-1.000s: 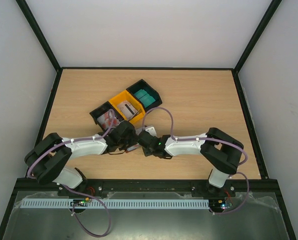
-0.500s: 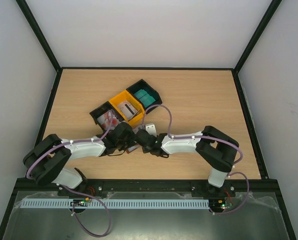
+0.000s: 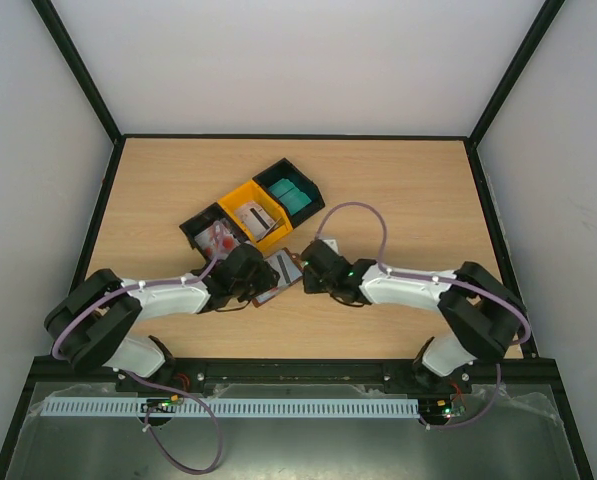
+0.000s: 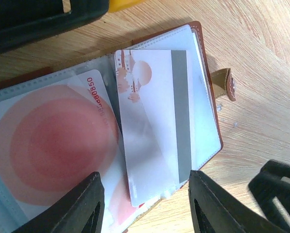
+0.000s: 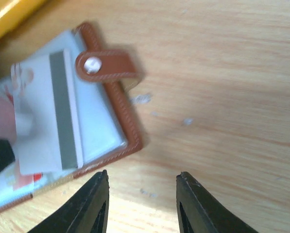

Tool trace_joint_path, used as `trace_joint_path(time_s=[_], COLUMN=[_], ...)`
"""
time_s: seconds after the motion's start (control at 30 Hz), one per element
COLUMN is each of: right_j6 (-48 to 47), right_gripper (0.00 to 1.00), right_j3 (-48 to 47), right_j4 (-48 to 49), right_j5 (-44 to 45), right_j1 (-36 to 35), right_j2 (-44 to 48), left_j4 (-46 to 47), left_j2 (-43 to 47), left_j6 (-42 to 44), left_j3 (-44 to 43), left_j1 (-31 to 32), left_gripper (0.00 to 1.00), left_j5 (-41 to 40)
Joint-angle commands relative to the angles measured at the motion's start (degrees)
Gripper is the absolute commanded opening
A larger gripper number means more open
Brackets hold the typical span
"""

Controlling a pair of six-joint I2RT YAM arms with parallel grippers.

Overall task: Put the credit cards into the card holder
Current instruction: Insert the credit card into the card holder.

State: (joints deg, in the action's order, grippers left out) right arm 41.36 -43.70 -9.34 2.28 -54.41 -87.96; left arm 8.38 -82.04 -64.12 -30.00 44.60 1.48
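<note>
Seen from above, a black bin (image 3: 190, 230), a yellow bin (image 3: 236, 197) and a second black bin (image 3: 276, 168) holding teal cards (image 3: 293, 197) run in a slanted row across the middle of the wooden desk (image 3: 408, 190); the brown card holder (image 3: 278, 278) lies open just below them, between the tips of the two arms. In the left wrist view the left fingers (image 4: 81, 206) stand apart at the bottom of the frame, gripping nothing, above the holder's clear sleeves. There a red-circle card (image 4: 52, 145) fills the left side and a white card with a grey stripe (image 4: 154, 131) lies slightly tilted to its right. In the right wrist view the right fingers (image 5: 93, 208) are likewise parted and empty over bare wood, with the holder's snap strap (image 5: 106, 64) at upper left
</note>
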Motion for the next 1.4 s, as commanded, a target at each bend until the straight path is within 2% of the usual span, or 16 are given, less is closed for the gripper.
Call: trace_joint_path(time_s=[0.0,0.33,0.8,0.97,1.2,1.37], right_j6=[-0.5,-3.6,-4.0,-3.9,-5.4,-9.8], right_gripper=[0.37,0.35,0.27,0.26,0.26,0.26], right_j3=[1.8,-1.7,-0.5,-0.4,-1.0,-1.1], right_j4=[6.2,8.9,10.0,9.7,6.5,1.6], right_j5=[-6.5,-13.4,-17.4,-17.0,-14.6,-8.5], right_j1=[4.4,6.4,6.4,6.5,6.1,2.7], right_j2=[0.6,-8.5,-9.3,-9.4,-7.6,-4.3], left_j4=[-1.3,-4.2,0.3,0.1,-4.0,-3.5], left_j2=[-1.2,-3.6,-7.4,-8.0,-3.9,-4.4], left_j6=[-1.5,-2.0,-0.7,-0.2,-1.0,-1.1], left_j3=[0.3,-1.6,-2.5,-3.1,-1.7,-1.6], left_j1=[-0.4,-0.4,-0.4,-0.4,-0.3,-0.3], left_gripper=[0.48,0.46,0.38,0.36,0.32,0.32], left_j5=[1.0,0.2,3.5,3.2,-2.0,-1.8])
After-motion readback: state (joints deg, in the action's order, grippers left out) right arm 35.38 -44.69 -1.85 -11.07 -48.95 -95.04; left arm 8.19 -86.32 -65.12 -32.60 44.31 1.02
